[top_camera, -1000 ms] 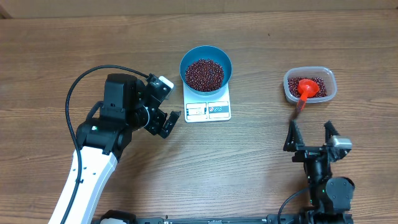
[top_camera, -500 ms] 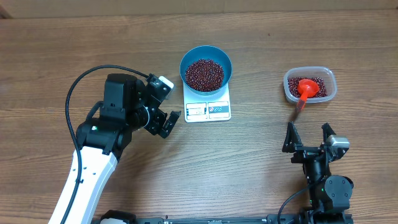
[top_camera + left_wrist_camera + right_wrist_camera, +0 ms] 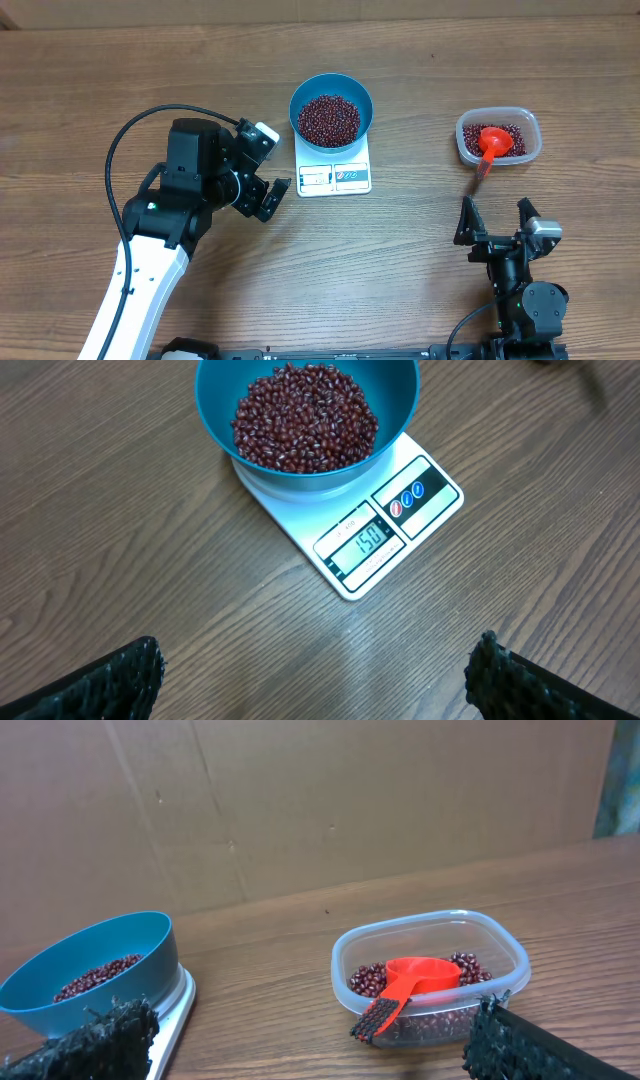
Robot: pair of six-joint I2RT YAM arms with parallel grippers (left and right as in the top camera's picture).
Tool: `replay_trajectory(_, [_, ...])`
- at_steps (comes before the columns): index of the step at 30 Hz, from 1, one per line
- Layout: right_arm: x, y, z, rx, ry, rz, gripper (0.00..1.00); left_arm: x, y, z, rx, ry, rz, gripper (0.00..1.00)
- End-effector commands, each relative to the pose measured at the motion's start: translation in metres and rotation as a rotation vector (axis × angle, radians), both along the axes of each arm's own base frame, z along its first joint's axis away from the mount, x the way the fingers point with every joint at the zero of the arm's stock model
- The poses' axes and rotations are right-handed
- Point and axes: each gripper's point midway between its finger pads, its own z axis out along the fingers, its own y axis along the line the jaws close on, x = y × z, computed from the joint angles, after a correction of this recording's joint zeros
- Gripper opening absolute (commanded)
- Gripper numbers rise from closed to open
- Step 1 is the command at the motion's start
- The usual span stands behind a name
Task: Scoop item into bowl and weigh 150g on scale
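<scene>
The teal bowl (image 3: 331,88) stands on the white scale (image 3: 334,177), holding a heap of dark red beans, the item (image 3: 329,119). In the left wrist view the bowl (image 3: 400,400) and beans (image 3: 305,418) sit above the scale (image 3: 300,520), whose display (image 3: 368,538) reads 150. My left gripper (image 3: 275,160) hangs open just left of the scale, nothing between its fingers (image 3: 120,680). My right gripper (image 3: 495,210) stands open near the front right, below the tub, and is also empty. Its fingertips (image 3: 110,1035) frame the tub in the right wrist view.
A clear plastic tub (image 3: 530,125) at the right holds more beans and an orange-red scoop (image 3: 493,142), whose dark-ribbed handle (image 3: 378,1016) juts over the tub's near rim toward my right gripper. A brown cardboard wall (image 3: 320,800) stands behind the table.
The right gripper has not moved. The left arm, bowl, scale and tub are as before.
</scene>
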Motion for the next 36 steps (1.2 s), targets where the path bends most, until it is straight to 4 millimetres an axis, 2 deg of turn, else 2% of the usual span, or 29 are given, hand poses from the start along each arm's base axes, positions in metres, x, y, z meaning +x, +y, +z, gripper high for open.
replay_trajectory(1, [0.0, 0.001, -0.002, -0.001, -0.005, 0.007, 1.0, 0.004, 0.002, 0.004, -0.002, -0.006, 0.016, 1.0])
replay_trajectory(11, [0.0, 0.001, -0.002, -0.001, -0.005, 0.007, 1.0, 0.006, 0.008, 0.004, 0.027, -0.017, 0.042, 1.0])
replay_trajectory(15, [0.0, 0.001, -0.002, -0.001, -0.005, 0.007, 1.0, 0.001, 0.01, 0.016, 0.026, -0.055, 0.041, 1.0])
replay_trajectory(18, [0.0, 0.001, -0.002, -0.001, -0.005, 0.007, 1.0, -0.003, 0.027, 0.033, 0.042, -0.123, 0.092, 1.0])
replay_trajectory(23, [0.0, 0.001, -0.002, -0.001, -0.005, 0.006, 1.0, -0.002, 0.054, 0.069, -0.06, -0.312, 0.199, 0.99])
replay_trajectory(28, [0.0, 0.001, -0.002, -0.001, -0.005, 0.007, 1.0, -0.016, 0.068, 0.096, -0.141, -0.526, 0.262, 1.0])
replay_trajectory(32, [0.0, 0.001, -0.002, -0.001, -0.005, 0.007, 1.0, -0.03, 0.072, 0.107, -0.169, -0.72, 0.267, 1.0])
replay_trajectory(36, [0.0, 0.001, -0.002, -0.001, -0.005, 0.007, 1.0, -0.046, 0.08, 0.096, -0.216, -0.838, 0.303, 0.99])
